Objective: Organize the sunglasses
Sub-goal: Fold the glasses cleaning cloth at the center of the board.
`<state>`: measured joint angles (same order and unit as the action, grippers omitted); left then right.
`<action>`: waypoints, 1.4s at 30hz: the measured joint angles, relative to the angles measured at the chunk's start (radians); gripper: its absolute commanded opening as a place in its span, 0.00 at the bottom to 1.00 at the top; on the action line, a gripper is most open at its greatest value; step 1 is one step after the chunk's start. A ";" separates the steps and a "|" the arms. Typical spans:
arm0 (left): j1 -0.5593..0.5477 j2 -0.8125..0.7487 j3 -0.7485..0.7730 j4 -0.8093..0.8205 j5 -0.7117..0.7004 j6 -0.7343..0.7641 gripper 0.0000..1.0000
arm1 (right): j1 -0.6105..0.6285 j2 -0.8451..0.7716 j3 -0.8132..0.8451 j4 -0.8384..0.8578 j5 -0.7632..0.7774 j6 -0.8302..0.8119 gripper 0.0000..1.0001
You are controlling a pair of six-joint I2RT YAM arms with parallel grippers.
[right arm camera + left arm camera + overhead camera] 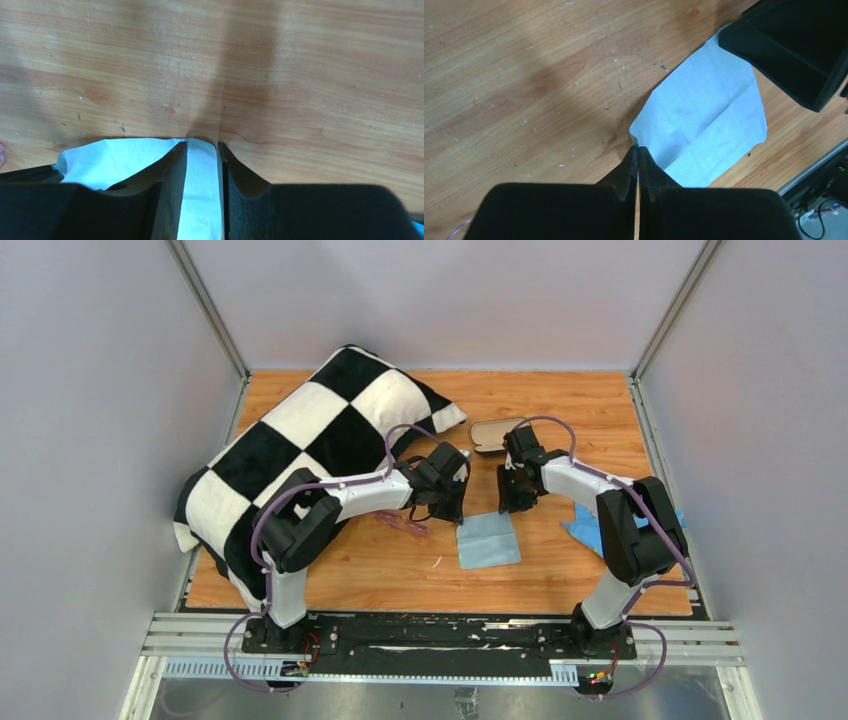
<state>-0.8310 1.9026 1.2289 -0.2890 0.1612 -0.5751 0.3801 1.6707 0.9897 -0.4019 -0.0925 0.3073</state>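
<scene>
Blue cloth, left pincer closed at corner, right pincer parted

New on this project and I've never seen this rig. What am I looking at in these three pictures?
These are two robot arms bolted to the near edge of a wooden table. The wide picture comes from a fixed camera above and behind them. The other two come from a camera on each wrist, looking past its own claw.

On the table lie a checkered cushion, an open glasses case, pinkish sunglasses, a light blue cloth and a second blue cloth by the right arm.

The left claw is shut at the cloth's corner; I cannot tell whether it pinches it. The right claw stands partly open over the cloth's edge.
</scene>
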 measured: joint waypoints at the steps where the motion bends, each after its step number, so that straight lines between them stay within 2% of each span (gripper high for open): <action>1: 0.000 0.001 0.006 0.000 0.001 0.000 0.00 | 0.001 0.005 0.005 0.002 0.000 -0.002 0.30; 11: 0.000 0.006 0.035 -0.005 0.004 0.009 0.00 | 0.007 0.010 0.008 0.007 0.008 -0.015 0.17; 15: 0.003 0.020 0.047 -0.006 0.008 0.018 0.00 | 0.013 0.010 0.008 0.007 0.008 -0.016 0.10; 18: 0.004 0.026 0.050 -0.007 0.011 0.020 0.00 | 0.015 0.010 0.007 0.006 0.008 -0.017 0.00; 42: 0.005 0.035 0.066 -0.051 0.024 0.067 0.00 | 0.026 -0.109 -0.018 -0.030 0.019 -0.016 0.00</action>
<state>-0.8261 1.9381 1.2945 -0.3397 0.1856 -0.5079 0.4057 1.5612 0.9722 -0.4320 -0.0738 0.2916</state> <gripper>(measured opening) 0.007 0.010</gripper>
